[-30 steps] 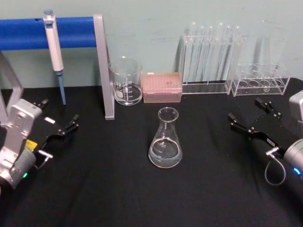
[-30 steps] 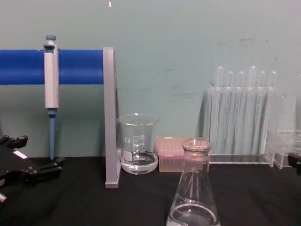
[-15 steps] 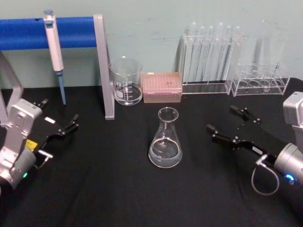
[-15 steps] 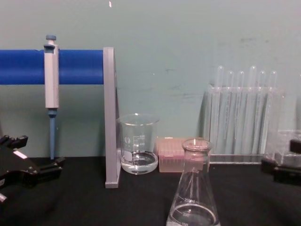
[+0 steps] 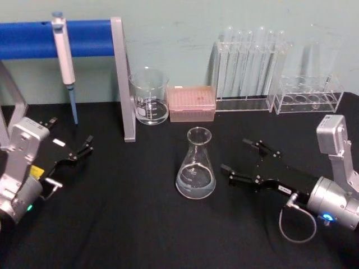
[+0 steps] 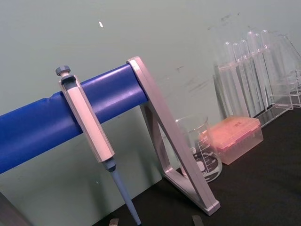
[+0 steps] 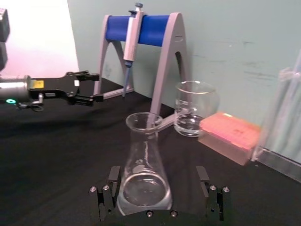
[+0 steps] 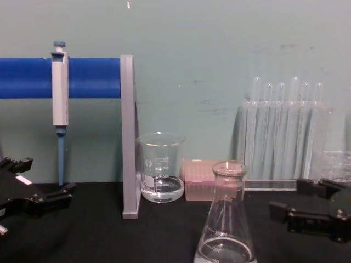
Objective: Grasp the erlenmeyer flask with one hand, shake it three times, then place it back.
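Table [image 5: 123, 224]: black surface | Flask [image 5: 196, 168]: upright mid-surface, shallow clear liquid | Beaker [image 5: 150, 96]: near far edge, shallow clear liquid | Right gripper [image 5: 235, 156]: fingers wide, touching nothing; head view puts it just right of flask, right wrist view frames the flask base between fingers | Left gripper [image 5: 70, 135]: spread, empty, near left edge

A lab: test tubes [image 5: 248, 59]; pipette [image 5: 63, 56] on a blue stand [image 5: 92, 38]; glass beaker [image 5: 150, 98]; tip box [image 5: 192, 104].
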### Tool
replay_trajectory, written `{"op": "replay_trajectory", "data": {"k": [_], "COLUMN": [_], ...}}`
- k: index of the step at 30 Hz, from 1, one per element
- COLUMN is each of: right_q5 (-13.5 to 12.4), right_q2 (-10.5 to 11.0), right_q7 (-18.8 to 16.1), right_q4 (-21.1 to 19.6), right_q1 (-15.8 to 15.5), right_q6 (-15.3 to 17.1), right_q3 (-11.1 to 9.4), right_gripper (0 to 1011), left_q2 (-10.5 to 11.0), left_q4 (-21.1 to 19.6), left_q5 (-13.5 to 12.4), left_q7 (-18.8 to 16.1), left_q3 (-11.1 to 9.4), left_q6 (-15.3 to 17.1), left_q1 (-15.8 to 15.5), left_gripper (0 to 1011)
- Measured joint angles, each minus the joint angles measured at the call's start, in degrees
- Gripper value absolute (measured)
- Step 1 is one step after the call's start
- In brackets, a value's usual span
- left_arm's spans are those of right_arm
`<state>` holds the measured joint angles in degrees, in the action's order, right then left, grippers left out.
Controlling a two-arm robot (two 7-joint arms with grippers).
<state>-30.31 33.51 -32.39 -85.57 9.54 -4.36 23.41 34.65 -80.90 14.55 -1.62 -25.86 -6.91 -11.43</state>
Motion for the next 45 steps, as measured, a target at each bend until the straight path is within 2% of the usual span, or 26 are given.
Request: {"op": "replay_trajectory", "data": {"k": [8,15,45], "right_q5": [-0.90,-1.02,0.98], "right_q2": [-1.67,-2.97,-7.59], "right_q7": [-3.45,-5.05,-8.34], "right_q4": [2.26,4.66,13.88], "right_q1": [1.77,3.91,12.29], "right_q6": [0.53,0.50,-0.97], "right_q3": [0.82,1.90,5.79], "right_gripper": [1002,1003,1002], "left_q2": [0.00,0.00,0.00], "left_q4": [0.00,0.00,0.00], "left_q5": [0.00,0.00,0.00], "left_q7": [0.00,0.00,0.00], "left_q3": [0.00,0.00,0.00], "left_q6": [0.00,0.00,0.00], "left_q1": [0.00,0.00,0.00], "left_gripper": [1001,1001,1001]}}
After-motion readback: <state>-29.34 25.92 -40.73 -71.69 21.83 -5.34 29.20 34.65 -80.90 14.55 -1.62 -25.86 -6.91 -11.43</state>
